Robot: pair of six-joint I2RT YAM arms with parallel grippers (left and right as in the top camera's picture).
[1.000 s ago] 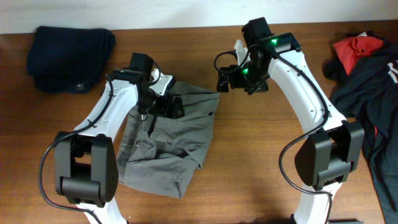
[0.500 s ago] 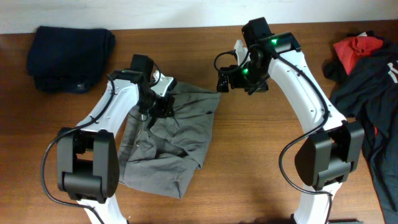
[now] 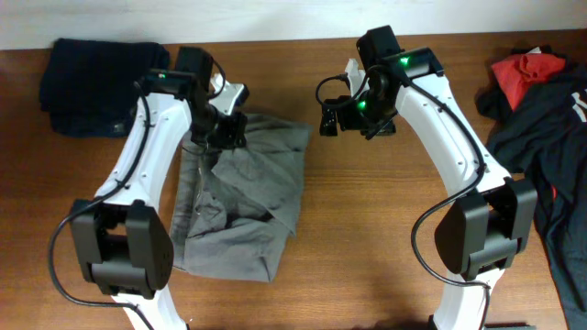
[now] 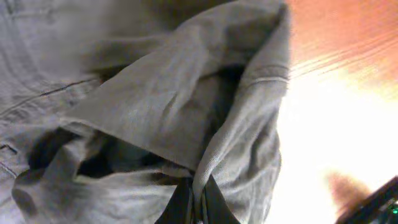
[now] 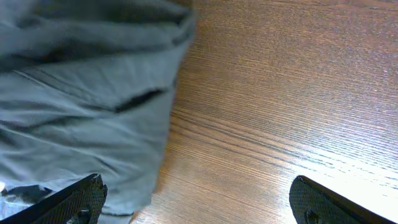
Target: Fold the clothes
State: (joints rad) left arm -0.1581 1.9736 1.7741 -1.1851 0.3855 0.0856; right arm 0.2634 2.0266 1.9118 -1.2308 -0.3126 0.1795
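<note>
Overhead, the grey-olive garment [image 3: 243,206] lay crumpled on the wooden table [image 3: 367,238] between the arms. The left gripper [image 3: 227,128] was pinched tight on a fold at its far edge, while the right gripper [image 3: 328,117] hovered wide apart beside the far right corner, holding nothing

Bare table [image 3: 367,229], centre: I pass freely. Obstacles: grey-olive trousers [image 3: 248,197] left, navy garment [image 3: 96,78] far-left, red-black heap [image 3: 541,101] right.
</note>
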